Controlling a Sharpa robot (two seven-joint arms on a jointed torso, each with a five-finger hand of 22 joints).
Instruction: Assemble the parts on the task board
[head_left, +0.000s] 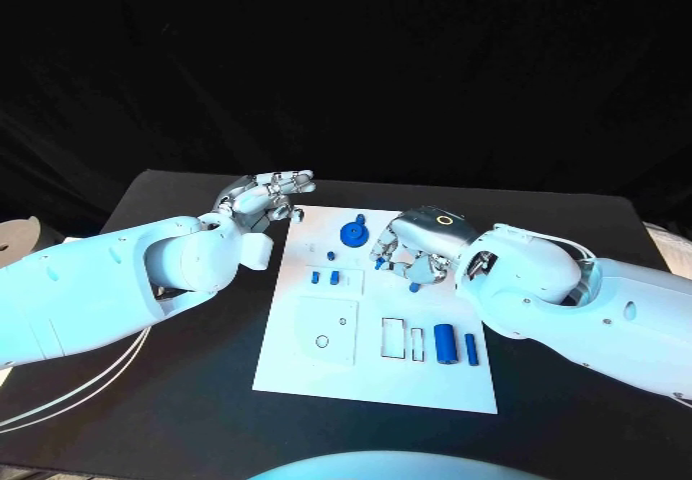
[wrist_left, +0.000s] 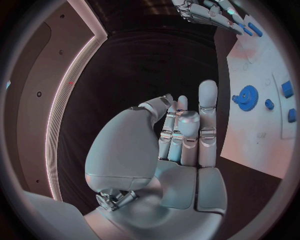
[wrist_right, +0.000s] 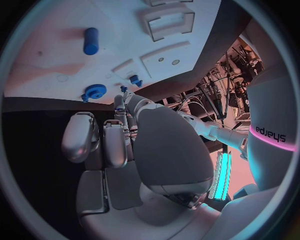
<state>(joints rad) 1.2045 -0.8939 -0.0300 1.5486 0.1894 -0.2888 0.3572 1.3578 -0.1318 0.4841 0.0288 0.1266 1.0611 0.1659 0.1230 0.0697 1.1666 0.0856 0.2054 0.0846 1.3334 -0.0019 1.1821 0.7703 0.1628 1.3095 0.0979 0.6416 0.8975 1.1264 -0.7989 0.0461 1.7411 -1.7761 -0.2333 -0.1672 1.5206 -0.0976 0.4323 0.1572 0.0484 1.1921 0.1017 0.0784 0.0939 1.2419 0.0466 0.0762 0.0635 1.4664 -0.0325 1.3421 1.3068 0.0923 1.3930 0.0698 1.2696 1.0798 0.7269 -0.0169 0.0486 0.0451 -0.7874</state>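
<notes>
white task board (head_left: 296, 355), blue parts (head_left: 446, 343) (gear (head_left: 353, 235) included), black table (head_left: 173, 420)

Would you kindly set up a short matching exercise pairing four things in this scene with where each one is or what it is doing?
Things:
1. blue gear
2. blue cylinder
3. left hand
4. right hand

Places or states:
A. over the middle of the task board, fingers pointing down at it
B. lying on the board's near part
C. off the board's far left corner, holding nothing
D. on the board's far part

Pairs: 1-D, 2-B, 3-C, 4-A
</notes>
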